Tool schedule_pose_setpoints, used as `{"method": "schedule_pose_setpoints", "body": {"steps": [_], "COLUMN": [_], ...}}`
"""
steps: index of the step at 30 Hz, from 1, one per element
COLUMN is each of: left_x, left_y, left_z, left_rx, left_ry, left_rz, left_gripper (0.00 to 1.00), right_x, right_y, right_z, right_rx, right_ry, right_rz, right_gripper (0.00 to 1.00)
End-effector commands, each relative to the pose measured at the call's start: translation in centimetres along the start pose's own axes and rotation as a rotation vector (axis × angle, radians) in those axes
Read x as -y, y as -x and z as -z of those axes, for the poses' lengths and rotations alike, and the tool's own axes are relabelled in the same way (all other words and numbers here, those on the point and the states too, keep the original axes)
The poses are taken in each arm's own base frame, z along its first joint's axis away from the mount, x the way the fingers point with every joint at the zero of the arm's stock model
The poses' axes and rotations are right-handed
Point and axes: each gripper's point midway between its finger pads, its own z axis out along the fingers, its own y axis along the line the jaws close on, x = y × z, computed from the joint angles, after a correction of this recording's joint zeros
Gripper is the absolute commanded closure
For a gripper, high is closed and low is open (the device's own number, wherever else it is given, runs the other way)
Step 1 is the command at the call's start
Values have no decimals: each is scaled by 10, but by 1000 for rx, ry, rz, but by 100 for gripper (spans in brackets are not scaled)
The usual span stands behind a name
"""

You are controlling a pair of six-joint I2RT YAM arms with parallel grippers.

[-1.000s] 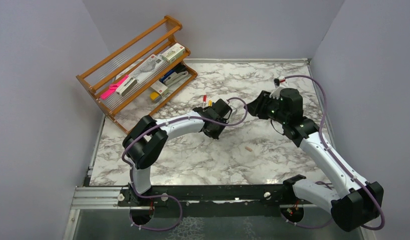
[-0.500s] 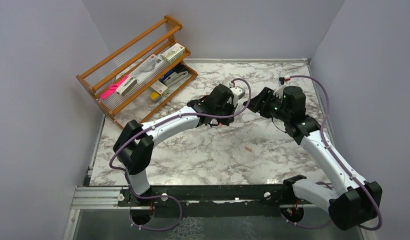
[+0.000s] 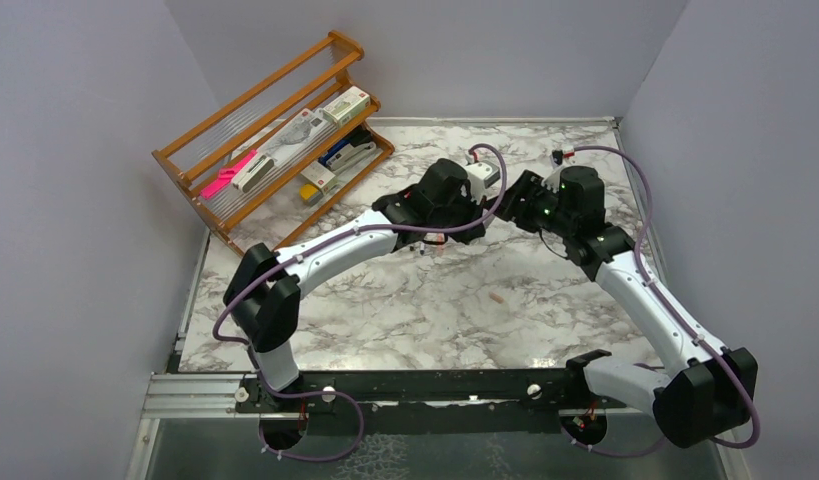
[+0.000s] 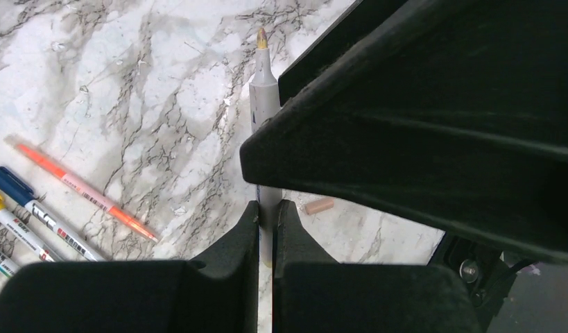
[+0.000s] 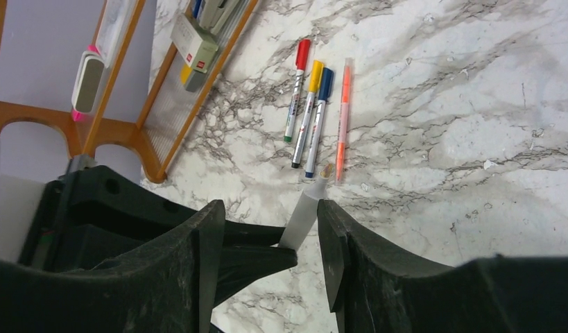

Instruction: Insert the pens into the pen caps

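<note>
My left gripper (image 4: 267, 208) is shut on a grey-white pen (image 4: 263, 90) with a tan tip, held above the table and pointing away from its wrist. My right gripper (image 5: 270, 208) faces it with its fingers open on either side of that same pen (image 5: 302, 215), gripping nothing. On the table beyond lie three pens wearing a red cap (image 5: 303, 54), a yellow cap (image 5: 315, 75) and a dark blue cap (image 5: 325, 82), beside a salmon-orange pen (image 5: 343, 118). A pale pink cap (image 3: 497, 297) lies alone on the marble, also seen past the left fingers as the pink cap (image 4: 320, 205).
A wooden rack (image 3: 275, 130) stands at the back left with a stapler, small boxes and a bright pink bar (image 3: 228, 175). Grey walls close the table on the left, back and right. Both arms meet near the table's back middle.
The left arm has swung back and to the right with the pen, up to the right gripper. The right gripper's fingers have spread wider.
</note>
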Motion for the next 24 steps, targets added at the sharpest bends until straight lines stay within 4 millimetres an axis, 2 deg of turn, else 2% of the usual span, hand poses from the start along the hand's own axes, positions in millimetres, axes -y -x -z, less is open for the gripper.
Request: {"method": "schedule_pose_setpoints", "body": {"steps": [1, 10, 19, 24], "left_x": [28, 37, 17, 11], "left_y": [51, 58, 43, 47], "left_z": [29, 34, 23, 24], "left_rx": [141, 159, 128, 145], "left_ry": [-73, -107, -18, 22], "left_rz": [-21, -44, 8, 21], "left_gripper": [100, 100, 100, 100], "right_x": [-1, -2, -10, -1], "right_y": [13, 8, 18, 19], "right_z": [-1, -7, 5, 14], "right_rx": [38, 16, 49, 54], "right_ry": [-14, 9, 8, -61], "right_rz": [24, 20, 22, -6], "right_gripper": [49, 50, 49, 44]}}
